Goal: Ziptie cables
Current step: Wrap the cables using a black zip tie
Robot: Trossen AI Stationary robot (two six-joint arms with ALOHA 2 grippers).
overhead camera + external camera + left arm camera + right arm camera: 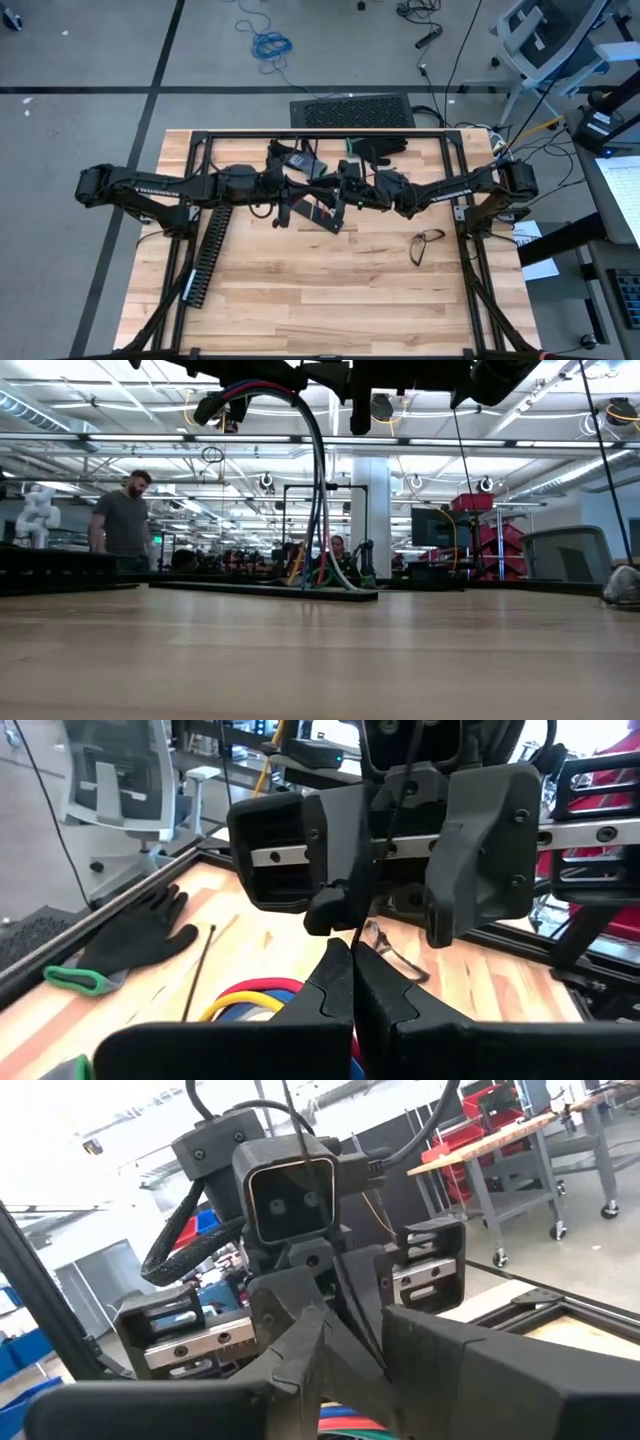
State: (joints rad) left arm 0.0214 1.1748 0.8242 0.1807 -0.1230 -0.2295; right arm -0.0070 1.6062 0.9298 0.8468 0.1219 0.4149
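Observation:
The cables (318, 510), red, blue, green and grey, hang in a bundle from the grippers; their lower ends rest on the table (330, 300). Red, yellow and blue loops (258, 996) show just under my left gripper (352, 982), which is shut with a thin black ziptie strap (358, 935) rising from its tips. My right gripper (355, 1355) faces it at mid-table, fingertip to fingertip, open. Its fingers stand on either side of the strap (360, 1315); I cannot tell whether they touch it. My left gripper pinches the thin black ziptie strap (356, 948) between its two fingertips, coming nearly level from the table's left. The strap stands up out of the tips. The cable loops lie right below the fingers; whether the fingers also hold them is hidden by the fingers.
A long black slotted duct (208, 255) lies on the table's left half. Glasses (428, 245) lie at the right. Black gloves (380, 148) and a loose ziptie (200, 970) lie near the far edge. People stand in the room beyond.

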